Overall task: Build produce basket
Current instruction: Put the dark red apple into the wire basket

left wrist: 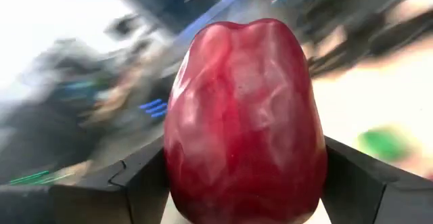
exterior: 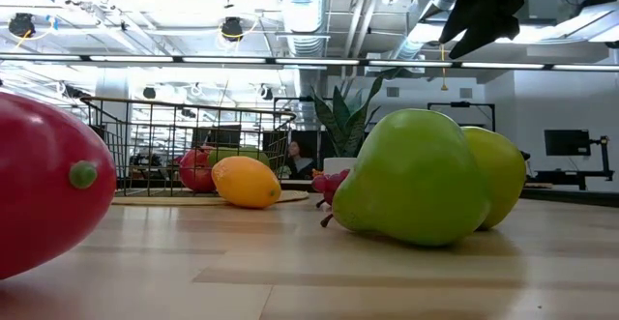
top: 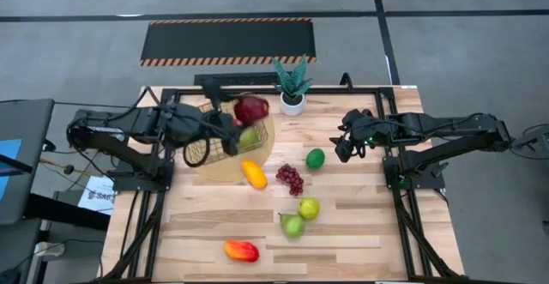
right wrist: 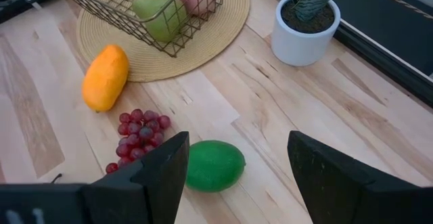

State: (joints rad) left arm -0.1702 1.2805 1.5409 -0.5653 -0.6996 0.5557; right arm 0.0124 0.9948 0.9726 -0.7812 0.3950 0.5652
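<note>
Left gripper point(top: 243, 119) clamps red apple point(top: 251, 108) above basket point(top: 225, 140). Lower apple inside rim before letting go (pear already there). Right gripper point(right wrist: 233, 176) spread wide, empty, hovers over lime point(right wrist: 214, 165). Other fruit waits on table point(top: 360, 224).

- Grey concrete floor point(top: 77, 35) around the pale wood surface point(top: 360, 232);
- black mat point(top: 227, 39) with striped edges beyond it;
- exposed ceiling ducts point(exterior: 300, 1) and lamps overhead.
</note>
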